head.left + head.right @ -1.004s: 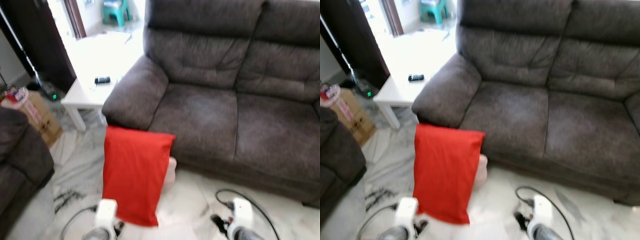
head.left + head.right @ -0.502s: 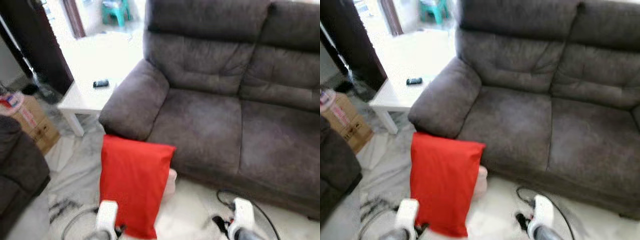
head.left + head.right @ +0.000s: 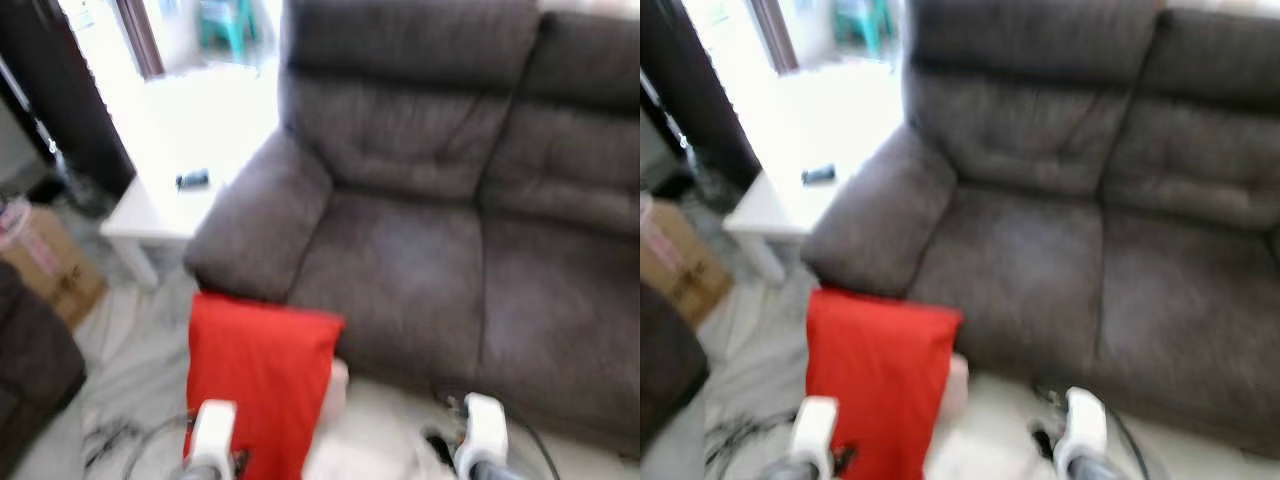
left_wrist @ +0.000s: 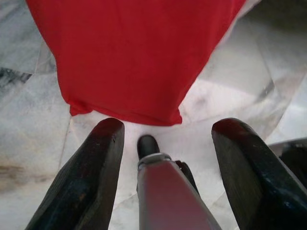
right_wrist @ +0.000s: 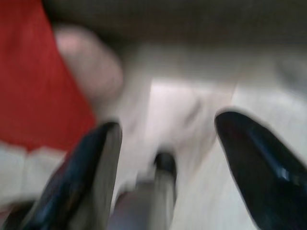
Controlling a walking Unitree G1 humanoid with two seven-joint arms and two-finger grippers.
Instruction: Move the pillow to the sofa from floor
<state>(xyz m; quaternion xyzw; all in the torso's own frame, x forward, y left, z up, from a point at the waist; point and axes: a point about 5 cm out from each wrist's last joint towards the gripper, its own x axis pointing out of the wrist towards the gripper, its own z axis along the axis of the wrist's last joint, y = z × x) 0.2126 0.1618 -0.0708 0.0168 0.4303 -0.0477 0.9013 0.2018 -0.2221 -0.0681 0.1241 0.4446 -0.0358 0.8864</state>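
On the floor (image 3: 130, 350), the red pillow (image 3: 258, 385) leans against the sofa (image 3: 420, 250); left gripper (image 4: 168, 139) and right gripper (image 5: 168, 139) hang spread wide, both empty

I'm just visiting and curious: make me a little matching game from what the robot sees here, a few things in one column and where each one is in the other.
Things:
1. red pillow
2. black remote
3. cardboard box
4. left gripper

Places:
A. on the white side table
B. open, just short of the pillow's lower edge
C. on the floor, leaning against the grey sofa
D. on the floor, left of the side table

Pairs: 1-C, 2-A, 3-D, 4-B
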